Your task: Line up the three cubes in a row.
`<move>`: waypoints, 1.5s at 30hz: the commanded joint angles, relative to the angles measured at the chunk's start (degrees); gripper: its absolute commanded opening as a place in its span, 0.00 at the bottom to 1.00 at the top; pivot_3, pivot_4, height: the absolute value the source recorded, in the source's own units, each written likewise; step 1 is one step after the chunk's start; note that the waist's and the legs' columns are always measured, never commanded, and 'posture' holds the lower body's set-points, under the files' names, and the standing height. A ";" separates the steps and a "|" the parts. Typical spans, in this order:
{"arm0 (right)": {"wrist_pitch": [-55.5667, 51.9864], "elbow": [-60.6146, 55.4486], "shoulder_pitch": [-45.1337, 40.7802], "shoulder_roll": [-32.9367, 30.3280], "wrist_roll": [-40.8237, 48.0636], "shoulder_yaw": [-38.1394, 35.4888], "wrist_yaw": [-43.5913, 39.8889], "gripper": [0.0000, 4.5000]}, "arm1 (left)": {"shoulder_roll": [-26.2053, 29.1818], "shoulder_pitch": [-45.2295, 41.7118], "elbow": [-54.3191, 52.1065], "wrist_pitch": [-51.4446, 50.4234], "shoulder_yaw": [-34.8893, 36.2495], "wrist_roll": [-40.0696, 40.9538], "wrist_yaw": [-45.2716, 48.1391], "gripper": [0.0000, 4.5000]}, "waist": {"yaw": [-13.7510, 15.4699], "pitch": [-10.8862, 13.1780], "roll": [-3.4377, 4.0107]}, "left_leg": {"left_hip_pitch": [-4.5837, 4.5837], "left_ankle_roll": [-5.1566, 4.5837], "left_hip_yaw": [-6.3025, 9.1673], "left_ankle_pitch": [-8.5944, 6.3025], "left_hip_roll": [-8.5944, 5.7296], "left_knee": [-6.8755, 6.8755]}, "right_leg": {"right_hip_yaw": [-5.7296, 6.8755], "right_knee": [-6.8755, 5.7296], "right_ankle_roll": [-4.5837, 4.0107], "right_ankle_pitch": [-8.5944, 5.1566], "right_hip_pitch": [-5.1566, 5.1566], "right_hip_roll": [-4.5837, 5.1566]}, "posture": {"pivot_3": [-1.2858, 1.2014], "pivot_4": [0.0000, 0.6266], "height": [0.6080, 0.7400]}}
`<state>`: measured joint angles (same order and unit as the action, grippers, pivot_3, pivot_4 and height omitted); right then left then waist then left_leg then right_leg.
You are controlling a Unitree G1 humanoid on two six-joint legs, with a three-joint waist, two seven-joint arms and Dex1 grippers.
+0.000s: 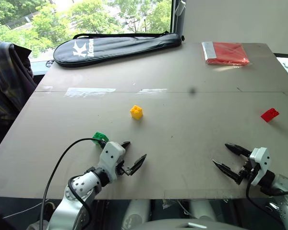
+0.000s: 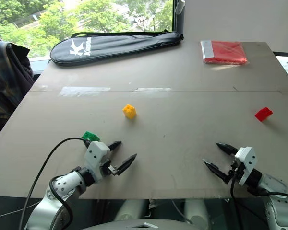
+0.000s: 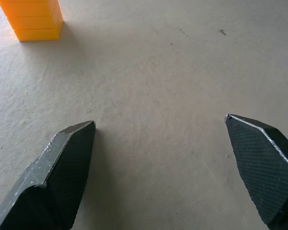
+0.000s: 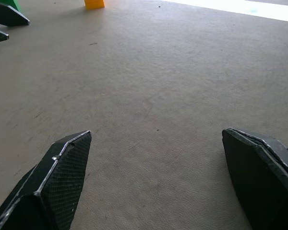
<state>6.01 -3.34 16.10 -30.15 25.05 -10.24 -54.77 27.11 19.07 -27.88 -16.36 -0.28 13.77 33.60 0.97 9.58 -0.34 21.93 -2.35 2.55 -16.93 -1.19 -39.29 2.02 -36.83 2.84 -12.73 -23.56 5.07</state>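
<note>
Right now the left pincer hovers low over the grey desk with its two black fingers spread wide, holding nothing. The right pincer is the same, wide and empty. The small green plastic cube sits just behind the left pincer. The small yellow plastic cube is farther out, near the middle. The small red plastic cube lies well apart on the right. No row is made yet, so all the lining up is left.
</note>
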 commanded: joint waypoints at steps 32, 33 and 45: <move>-8.29 31.10 -39.62 5.47 -10.73 -14.05 49.62 1.00 | 13.67 -38.08 -14.60 -28.35 -1.73 23.24 7.40 0.98 | -1.60 0.13 0.00 | -0.06 0.29 -0.55 0.20 -0.03 -0.02 | -0.60 -0.33 0.22 0.18 -0.21 -0.23 | 0.52 0.24 0.65; -7.95 31.66 -40.00 5.91 -11.14 -13.99 50.92 1.00 | 13.68 -38.16 -14.64 -28.46 -1.78 23.20 7.26 0.98 | -1.61 0.13 0.00 | -0.06 0.29 -0.55 0.20 -0.05 -0.02 | -0.60 -0.32 0.23 0.18 -0.21 -0.22 | 0.52 0.24 0.65; -3.54 33.94 -43.46 14.64 -15.58 -12.99 67.11 1.00 | 12.96 -39.10 -14.85 -29.30 -3.02 23.33 6.02 0.98 | -1.94 0.13 -0.01 | -0.13 0.38 -0.59 0.26 -0.06 -0.03 | -0.71 -0.46 0.22 0.19 -0.22 -0.25 | 0.52 0.24 0.65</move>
<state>0.84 30.34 -26.37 -15.78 10.13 -23.45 10.74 40.21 -19.08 -41.01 -45.85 -3.45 36.26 39.74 -0.98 9.71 -0.35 21.78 -1.98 1.95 -16.68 -1.25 -39.32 1.31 -37.34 3.06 -12.54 -23.78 4.82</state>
